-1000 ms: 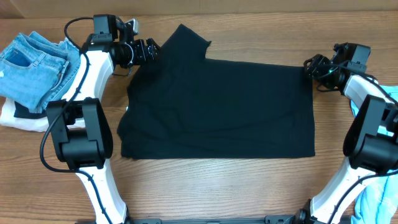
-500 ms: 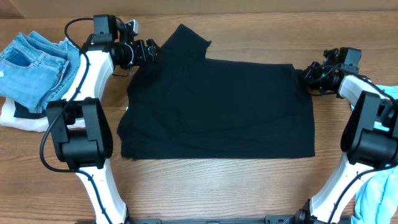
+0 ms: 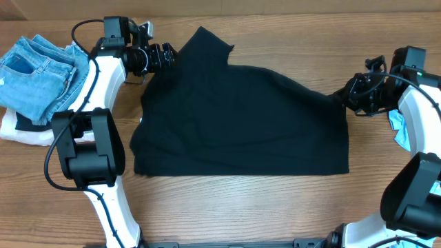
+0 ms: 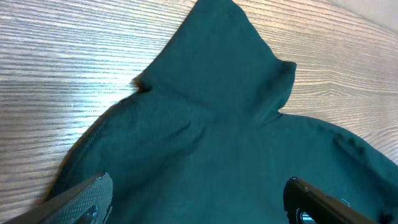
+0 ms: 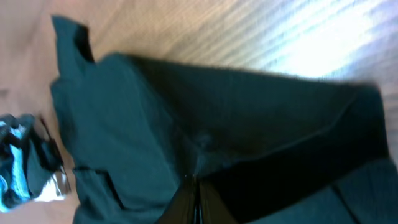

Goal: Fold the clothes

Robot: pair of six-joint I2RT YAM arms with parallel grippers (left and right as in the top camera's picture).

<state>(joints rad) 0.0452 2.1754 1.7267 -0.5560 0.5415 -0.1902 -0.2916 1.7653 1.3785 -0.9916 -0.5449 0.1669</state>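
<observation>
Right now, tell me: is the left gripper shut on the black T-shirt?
No, in the left wrist view the left gripper is open, its jaws set wide apart above the black T-shirt.

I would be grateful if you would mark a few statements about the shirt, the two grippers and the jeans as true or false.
1. The right gripper is pinching a corner of the black T-shirt. True.
2. The left gripper is shut on the black T-shirt. False: its fingers stand apart, with nothing clamped between them.
3. Folded blue jeans lie at the robot's left side of the table. True.
4. The black T-shirt is folded into a small square. False: it lies spread wide across the table.
</observation>
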